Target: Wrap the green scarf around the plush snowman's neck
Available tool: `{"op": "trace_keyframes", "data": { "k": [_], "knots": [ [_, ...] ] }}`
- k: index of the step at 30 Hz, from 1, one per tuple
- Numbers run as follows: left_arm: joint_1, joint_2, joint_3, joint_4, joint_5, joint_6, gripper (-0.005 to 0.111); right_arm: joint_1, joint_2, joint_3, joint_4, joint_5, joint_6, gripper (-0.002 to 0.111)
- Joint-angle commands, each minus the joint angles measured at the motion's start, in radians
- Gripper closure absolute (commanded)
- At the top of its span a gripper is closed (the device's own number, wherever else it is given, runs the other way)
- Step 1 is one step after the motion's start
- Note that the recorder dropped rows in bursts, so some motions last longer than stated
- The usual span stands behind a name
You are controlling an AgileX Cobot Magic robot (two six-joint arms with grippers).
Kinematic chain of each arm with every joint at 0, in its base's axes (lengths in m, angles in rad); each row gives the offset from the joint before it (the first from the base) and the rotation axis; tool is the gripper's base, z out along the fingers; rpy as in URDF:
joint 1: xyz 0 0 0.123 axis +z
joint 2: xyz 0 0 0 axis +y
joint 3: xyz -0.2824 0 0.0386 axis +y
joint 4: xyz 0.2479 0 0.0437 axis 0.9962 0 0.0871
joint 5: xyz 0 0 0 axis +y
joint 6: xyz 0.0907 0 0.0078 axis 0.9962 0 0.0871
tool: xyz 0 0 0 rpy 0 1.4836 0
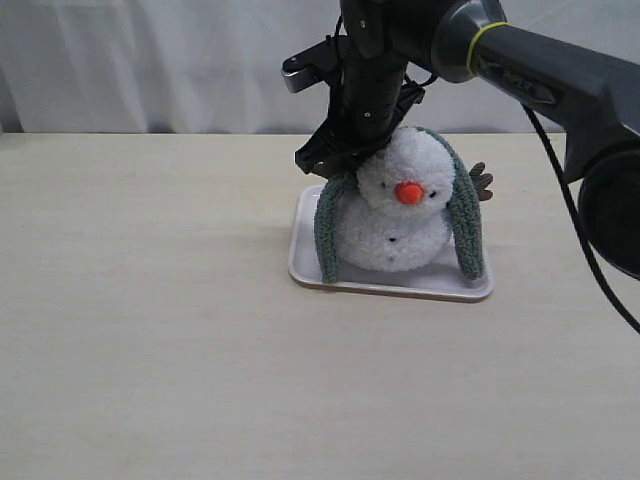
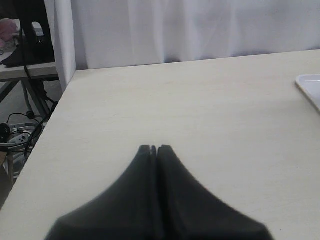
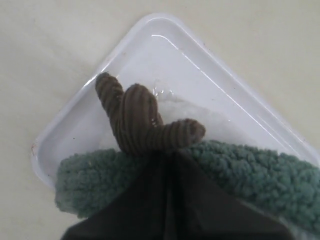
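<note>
- The snowman (image 1: pixel 395 235) sits upright on a white tray (image 1: pixel 400 287) in the middle of the table (image 1: pixel 150 320), with its orange nose facing the exterior camera.
- The green scarf (image 1: pixel 328 225) lies over the top and back of the head. Its two ends hang down the front on either side of the body and reach the tray. Nothing crosses the front of the neck yet, so I judge the wrap about half done.
- My right gripper (image 1: pixel 345 160) reaches across to the side of the head, just above one hanging end.
- In the right wrist view its jaws look pressed together, with the tips right at the scarf's edge beside a brown twig arm (image 3: pixel 142 117). I cannot tell whether a fold of fabric is nipped between them.
- My left gripper (image 2: pixel 154 148) is clenched on nothing. It hovers over bare table well off to the side, with only a corner of the tray in its view.
- The scarf looks soft, light and limp. It should sag wherever I let go, and the fuzzy pile should grip the plush rather than slide.
- I would pinch one end low down, near its rounded tip, and draw it across the front.
- The snowman looks light and squashy, so a hard tug may tip it or drag it along the smooth tray.
</note>
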Motion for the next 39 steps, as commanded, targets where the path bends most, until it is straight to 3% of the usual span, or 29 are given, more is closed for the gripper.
{"op": "trace_keyframes", "data": {
  "k": [1,14,23,30,36,39],
  "knots": [
    [0.001,-0.003,0.003,-0.002,-0.013,0.000,0.107,-0.003,-0.079,-0.007,-0.003,0.013,-0.004,0.104],
    [0.001,-0.003,0.003,-0.002,-0.015,0.000,0.107,-0.041,-0.307,0.080,0.064,0.013,-0.002,0.063],
    [0.001,-0.003,0.003,-0.002,-0.015,0.000,0.107,-0.228,-0.484,0.398,0.200,-0.005,-0.037,0.062],
    [0.001,-0.003,0.003,-0.002,-0.015,0.000,0.107,-0.343,-0.506,0.690,0.382,-0.222,-0.231,0.062],
    [0.001,-0.003,0.003,-0.002,-0.012,0.000,0.107,-0.345,-0.501,0.904,0.414,-0.542,-0.369,0.062],
    [0.001,-0.003,0.003,-0.002,-0.012,0.000,0.107,-0.345,-0.482,0.938,0.414,-0.607,-0.369,0.062]
  ]
}}
